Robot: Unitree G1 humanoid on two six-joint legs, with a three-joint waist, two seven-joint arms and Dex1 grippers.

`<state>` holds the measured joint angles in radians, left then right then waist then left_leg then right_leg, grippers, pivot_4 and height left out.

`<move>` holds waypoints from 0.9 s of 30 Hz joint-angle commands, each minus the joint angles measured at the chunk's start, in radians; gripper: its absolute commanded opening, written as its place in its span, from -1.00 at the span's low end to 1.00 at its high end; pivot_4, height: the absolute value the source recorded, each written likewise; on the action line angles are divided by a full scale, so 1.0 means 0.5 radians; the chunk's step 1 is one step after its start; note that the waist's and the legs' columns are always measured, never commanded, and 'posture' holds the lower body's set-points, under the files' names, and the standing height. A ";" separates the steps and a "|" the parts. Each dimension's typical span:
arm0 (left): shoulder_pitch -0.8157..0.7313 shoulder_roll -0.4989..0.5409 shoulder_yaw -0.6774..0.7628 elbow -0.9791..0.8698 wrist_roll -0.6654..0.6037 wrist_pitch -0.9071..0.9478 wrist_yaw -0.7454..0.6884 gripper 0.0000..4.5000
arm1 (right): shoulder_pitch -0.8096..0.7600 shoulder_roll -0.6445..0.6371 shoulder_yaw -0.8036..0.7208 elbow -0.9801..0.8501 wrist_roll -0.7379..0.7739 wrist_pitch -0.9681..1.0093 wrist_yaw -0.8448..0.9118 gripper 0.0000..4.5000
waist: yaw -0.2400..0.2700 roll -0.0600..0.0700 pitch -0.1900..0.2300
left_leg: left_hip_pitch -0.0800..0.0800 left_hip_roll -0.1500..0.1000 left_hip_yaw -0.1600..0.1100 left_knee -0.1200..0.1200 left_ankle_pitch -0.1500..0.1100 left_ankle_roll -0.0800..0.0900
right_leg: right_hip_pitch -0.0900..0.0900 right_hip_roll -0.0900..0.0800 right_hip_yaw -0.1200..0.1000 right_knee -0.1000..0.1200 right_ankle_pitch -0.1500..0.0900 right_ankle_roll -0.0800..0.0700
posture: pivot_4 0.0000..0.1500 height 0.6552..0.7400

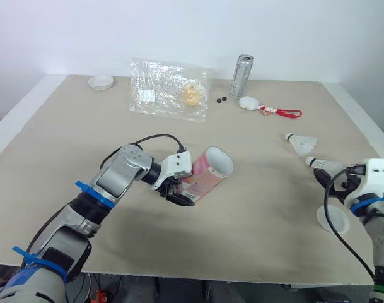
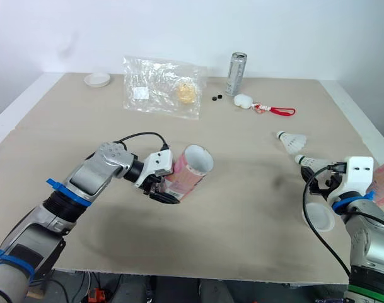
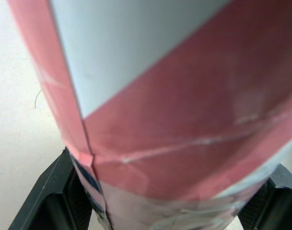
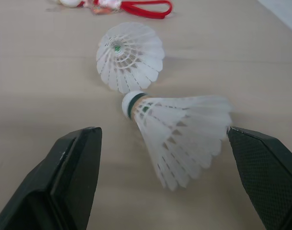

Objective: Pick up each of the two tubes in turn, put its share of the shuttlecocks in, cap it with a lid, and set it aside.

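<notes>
Tube point(image 1: 207, 172): pink-and-white, held tilted over mid-table point(image 1: 261, 246), open mouth raised toward my right arm, I judge for loading.
Left claw point(image 1: 174, 189): clamped around the tube's lower end.
Right claw point(image 4: 162, 139): spread wide, straddling the nearest shuttlecock point(image 4: 179, 143) without touching it.
Second shuttlecock point(image 4: 130, 56): just beyond.
Lid point(image 1: 332, 220): beside my right wrist.
Writing: none legible on the tube.

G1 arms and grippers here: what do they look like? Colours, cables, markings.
Left arm is silver-grey metal with blue tape bands; right arm has blue tape and a green band. White wrist housings, each fed by a looping black cable. Left gripper and right gripper: two black wedge-shaped fingers each.
</notes>
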<state>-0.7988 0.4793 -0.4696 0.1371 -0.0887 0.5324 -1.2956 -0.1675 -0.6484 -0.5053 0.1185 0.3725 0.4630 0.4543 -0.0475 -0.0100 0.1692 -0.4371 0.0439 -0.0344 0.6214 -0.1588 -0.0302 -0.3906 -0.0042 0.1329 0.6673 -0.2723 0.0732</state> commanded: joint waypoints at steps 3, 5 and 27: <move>0.028 0.015 -0.014 -0.039 0.016 0.044 0.014 0.49 | -0.188 -0.061 0.076 0.252 -0.049 -0.132 0.082 0.99 | -0.001 0.000 0.000 | 0.000 0.000 0.001 0.000 0.000 0.000 | 0.000 0.000 0.000 0.000 0.002 0.004 | 1.00 1.00; 0.036 0.023 -0.010 -0.048 0.017 0.052 0.017 0.49 | -0.218 -0.073 0.095 0.320 -0.065 -0.166 0.102 0.99 | -0.001 0.000 0.000 | 0.000 0.000 0.001 -0.001 0.000 0.000 | 0.000 0.000 0.000 0.000 0.002 0.005 | 1.00 1.00; 0.051 0.020 -0.030 -0.023 0.031 0.036 0.034 0.49 | -0.269 -0.157 0.107 0.484 -0.114 -0.412 0.216 -0.99 | -0.003 0.000 0.000 | 0.001 0.000 0.000 -0.003 0.000 0.000 | 0.000 0.001 0.001 -0.001 0.002 0.005 | 1.00 1.00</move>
<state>-0.7825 0.4868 -0.4641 0.1080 -0.0904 0.5467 -1.2800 -0.3029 -0.6935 -0.4276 0.3967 0.3103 0.2813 0.5519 -0.0491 -0.0099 0.1693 -0.4366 0.0439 -0.0343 0.6197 -0.1588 -0.0302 -0.3905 -0.0039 0.1333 0.6668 -0.2714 0.0758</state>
